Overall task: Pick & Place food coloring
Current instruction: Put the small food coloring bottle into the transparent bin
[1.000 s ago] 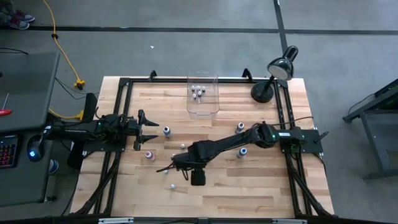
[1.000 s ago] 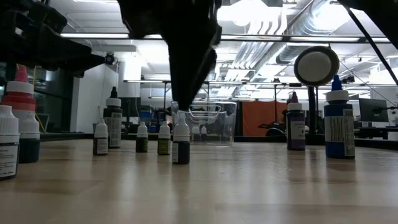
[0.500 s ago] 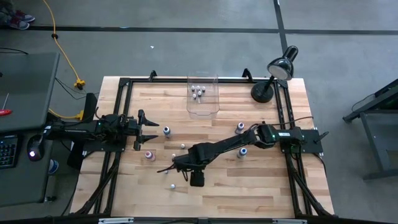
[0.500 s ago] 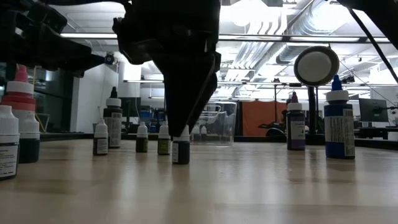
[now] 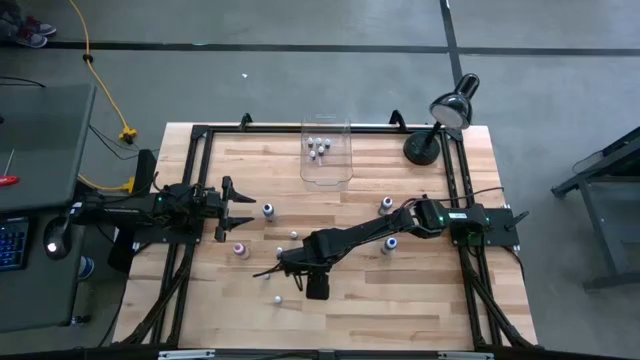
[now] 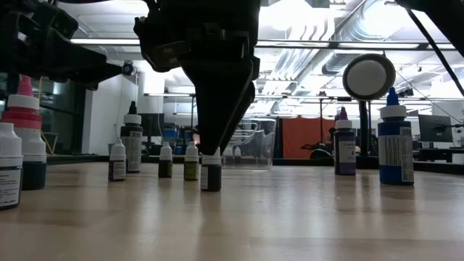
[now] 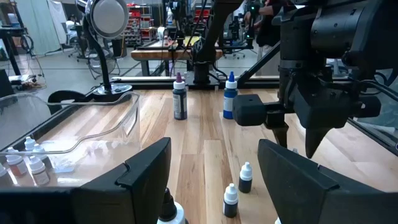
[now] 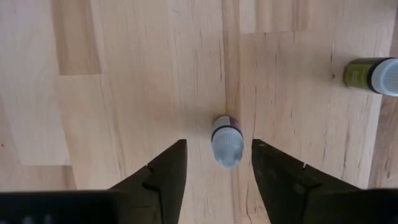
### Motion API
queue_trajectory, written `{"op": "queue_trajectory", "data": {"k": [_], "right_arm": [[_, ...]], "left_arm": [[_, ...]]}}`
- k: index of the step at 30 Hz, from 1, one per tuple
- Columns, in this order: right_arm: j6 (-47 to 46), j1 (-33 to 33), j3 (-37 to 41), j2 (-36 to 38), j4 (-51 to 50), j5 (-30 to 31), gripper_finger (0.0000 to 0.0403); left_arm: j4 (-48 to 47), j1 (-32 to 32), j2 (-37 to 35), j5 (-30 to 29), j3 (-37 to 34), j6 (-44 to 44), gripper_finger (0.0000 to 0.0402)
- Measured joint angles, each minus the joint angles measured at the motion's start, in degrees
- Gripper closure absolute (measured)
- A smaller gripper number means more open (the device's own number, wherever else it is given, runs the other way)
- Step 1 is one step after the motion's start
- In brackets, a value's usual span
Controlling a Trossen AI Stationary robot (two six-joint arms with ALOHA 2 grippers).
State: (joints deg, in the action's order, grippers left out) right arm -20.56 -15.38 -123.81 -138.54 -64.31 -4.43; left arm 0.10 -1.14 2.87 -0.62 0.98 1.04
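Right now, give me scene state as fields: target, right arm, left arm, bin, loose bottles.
target: small white-capped bottle, upright on the table
right gripper: over it, fingers either side, gap visible, not gripping
left gripper: open, waiting at table's left
bin: clear bin at far edge, several bottles inside
loose bottles: others scattered mid-table, upright

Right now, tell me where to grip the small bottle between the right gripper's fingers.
Grip the small bottle at its white cap and neck, from straight above. It stands upright, apart from the other bottles, already centred between the right gripper's open fingers, so probably just descend and close.
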Motion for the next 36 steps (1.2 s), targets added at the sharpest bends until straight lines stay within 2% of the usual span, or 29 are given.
{"op": "queue_trajectory", "data": {"k": [16,28,36], "right_arm": [[0.0,0.0,0.0,0.0,-0.3,0.4,0.0287],[0.0,0.0,0.0,0.0,-0.3,1.2,0.0353],[0.0,0.0,0.0,0.0,-0.3,1.2,0.0354]], "left_arm": [[0.0,0.0,0.0,0.0,0.0,0.0,0.0163],[0.0,0.0,0.0,0.0,0.0,0.0,0.0163],[0.0,0.0,0.0,0.0,0.0,0.0,0.0163]]}}
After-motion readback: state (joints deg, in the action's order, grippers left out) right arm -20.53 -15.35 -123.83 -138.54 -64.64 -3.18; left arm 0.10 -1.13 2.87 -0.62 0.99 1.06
